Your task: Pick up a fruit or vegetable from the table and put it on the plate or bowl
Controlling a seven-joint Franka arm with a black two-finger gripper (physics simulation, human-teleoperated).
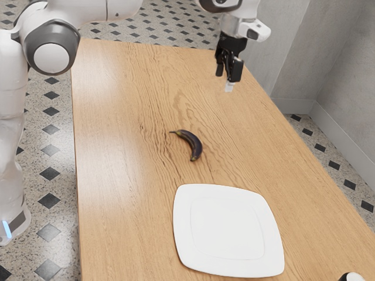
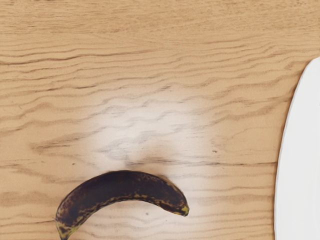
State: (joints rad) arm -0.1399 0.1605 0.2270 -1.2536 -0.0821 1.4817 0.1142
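You are at the reaching step: your pincer (image 1: 227, 75) hangs wide and empty. Next, lower it onto the banana (image 1: 191, 142) beside the plate (image 1: 228, 231).

The table (image 1: 117, 175) presents a flat wooden surface carrying two low obstacles. The banana (image 1: 190, 143) lies at the centre of the frame. Bare wood surrounds it on every side, so access from above and from each flank is unobstructed. The plate (image 1: 225, 231) occupies the lower centre-right, near the banana but apart from it, with a strip of bare wood between them. The wrist view confirms this gap. The gripper (image 1: 227, 79) hangs at the upper centre-right, in open air above the table. The wall (image 1: 293, 41) stands close beyond the table's edge at the upper right. The arm's base (image 1: 12, 146) bounds the left edge of the frame.
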